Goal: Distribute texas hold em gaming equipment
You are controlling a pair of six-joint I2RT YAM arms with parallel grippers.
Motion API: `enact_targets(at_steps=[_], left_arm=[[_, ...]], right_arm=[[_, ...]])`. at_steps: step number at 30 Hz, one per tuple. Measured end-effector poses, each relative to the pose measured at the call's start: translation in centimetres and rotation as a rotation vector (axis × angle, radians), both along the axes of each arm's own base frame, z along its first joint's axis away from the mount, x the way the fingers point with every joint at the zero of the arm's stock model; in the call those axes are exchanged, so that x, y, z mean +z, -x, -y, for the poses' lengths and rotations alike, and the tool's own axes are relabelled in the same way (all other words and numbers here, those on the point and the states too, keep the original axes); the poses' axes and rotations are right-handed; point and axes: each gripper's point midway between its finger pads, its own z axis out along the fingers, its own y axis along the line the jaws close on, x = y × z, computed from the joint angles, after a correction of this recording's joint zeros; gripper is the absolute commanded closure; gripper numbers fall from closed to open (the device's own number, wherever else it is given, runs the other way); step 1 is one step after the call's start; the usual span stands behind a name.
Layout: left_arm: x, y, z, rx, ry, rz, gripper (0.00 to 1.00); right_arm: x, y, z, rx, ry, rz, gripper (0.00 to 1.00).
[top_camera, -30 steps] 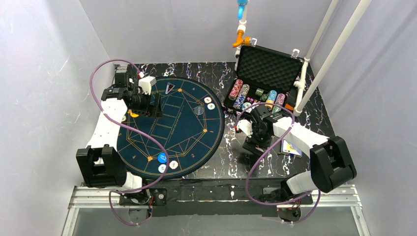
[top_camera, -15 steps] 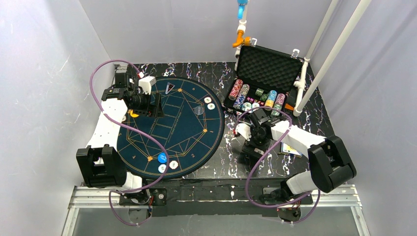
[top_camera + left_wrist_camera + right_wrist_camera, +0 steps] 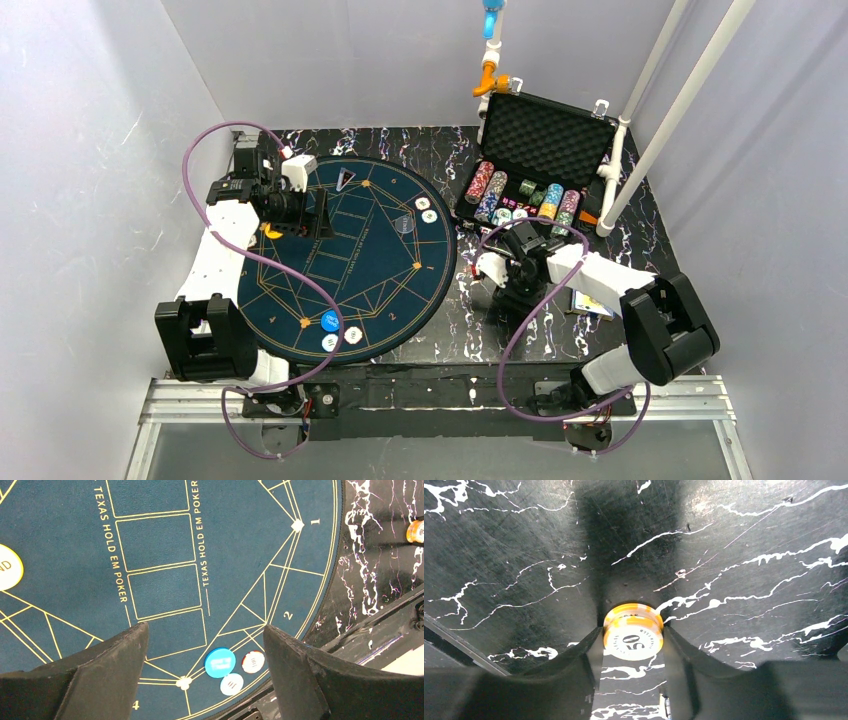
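In the right wrist view my right gripper is shut on a small stack of two orange poker chips marked 50, resting on the black marbled table. From above, that gripper sits just right of the round dark-blue mat. My left gripper hangs open over the mat with nothing between its fingers; from above it is over the mat's left part. A blue button disc and two white chips lie at the mat's near edge. A yellow disc lies at its left.
The open black case at the back right holds rows of chips. Two more chips lie on the mat's right side. Playing cards lie under the right arm. White poles rise beside the case.
My right gripper has moved left, away from the case, and has closed from wide open onto the orange chips. The left arm has stayed still.
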Motion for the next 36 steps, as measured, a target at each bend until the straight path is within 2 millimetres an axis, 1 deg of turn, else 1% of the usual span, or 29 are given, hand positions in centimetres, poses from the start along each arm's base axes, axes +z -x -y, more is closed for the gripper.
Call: enact_targets(at_steps=[5, 8, 12, 16, 20, 23, 26, 32, 36], left_arm=[[0.0, -0.1, 0.0, 0.001, 0.001, 0.002, 0.16], [0.0, -0.1, 0.0, 0.002, 0.001, 0.001, 0.16], [0.0, -0.1, 0.0, 0.005, 0.003, -0.001, 0.16], [-0.2, -0.1, 0.1, 0.011, 0.008, -0.011, 0.16], [-0.7, -0.2, 0.2, 0.019, 0.022, -0.035, 0.16], [-0.8, -0.3, 0.2, 0.033, 0.044, -0.053, 0.16], [-0.6, -0.9, -0.3, 0.066, 0.086, -0.065, 0.16], [-0.4, -2.0, -3.0, 0.181, 0.166, -0.083, 0.16], [-0.2, -2.5, -4.6, 0.240, 0.204, -0.087, 0.17]], right_arm=[[0.1, 0.0, -0.2, -0.003, -0.005, -0.014, 0.73], [0.3, -0.1, -0.9, 0.006, -0.023, -0.022, 0.81], [1.4, -0.4, -2.4, 0.035, -0.055, -0.016, 0.87], [2.5, -0.8, -3.9, 0.066, -0.082, 0.004, 0.90], [4.1, -1.6, -6.0, 0.090, -0.114, 0.026, 0.90], [5.2, -2.7, -8.1, 0.109, -0.140, 0.045, 0.92], [5.8, -4.0, -10.8, 0.134, -0.158, 0.056, 0.93], [5.7, -6.1, -16.3, 0.172, -0.180, 0.056, 0.93], [5.7, -7.8, -20.5, 0.187, -0.205, 0.073, 0.94]])
